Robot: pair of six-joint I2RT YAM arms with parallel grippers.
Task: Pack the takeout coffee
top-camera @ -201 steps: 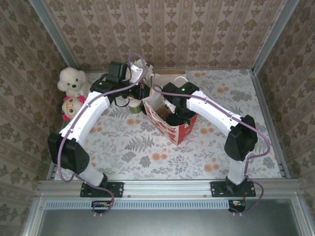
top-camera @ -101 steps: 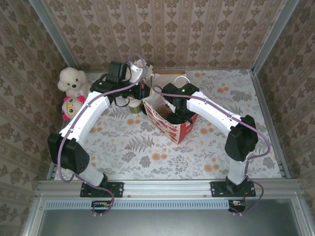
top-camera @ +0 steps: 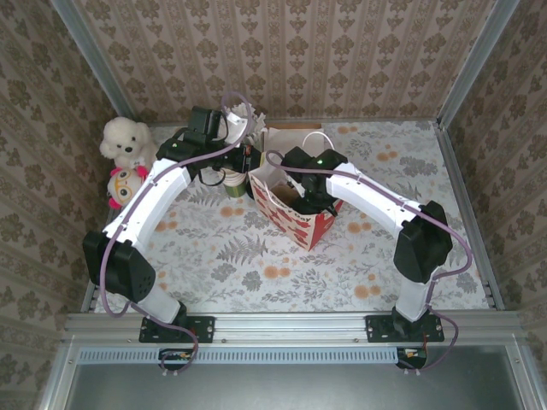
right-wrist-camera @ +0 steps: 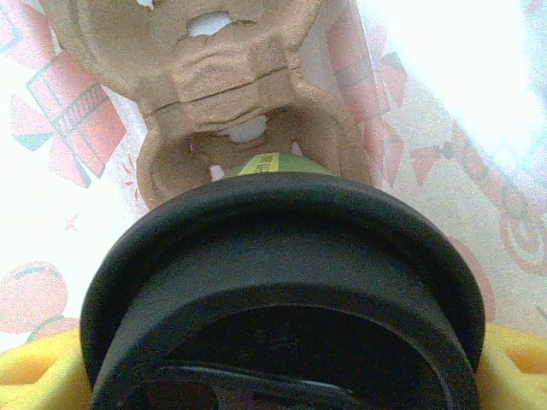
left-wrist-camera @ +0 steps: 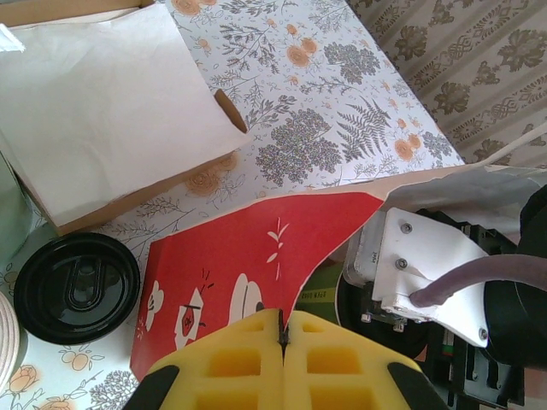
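Midpoint of a packing job: the takeout coffee, a small green paper cup capped with a round black lid, hangs inside a red paper bag, gripped at the lid's sides by the right gripper, whose yellow fingers stand wide on either side of it. Just beyond the cup in the right wrist view lies a brown moulded cup carrier at the bottom of the bag, one of its round wells open under the cup's far edge. Whether the cup's base touches the carrier cannot be told.

The left gripper is pinched tight on the bag's rim, apparently to hold the mouth open and the bag steady on the floral table. Beside the bag on the table sit another round black lid and a flat cardboard box lined with white paper; two plush toys sit at the far left edge.

By the look of it, lidding and carrying are done. Left to do: seat the cup in a well, let go, draw the right arm out and release the bag.
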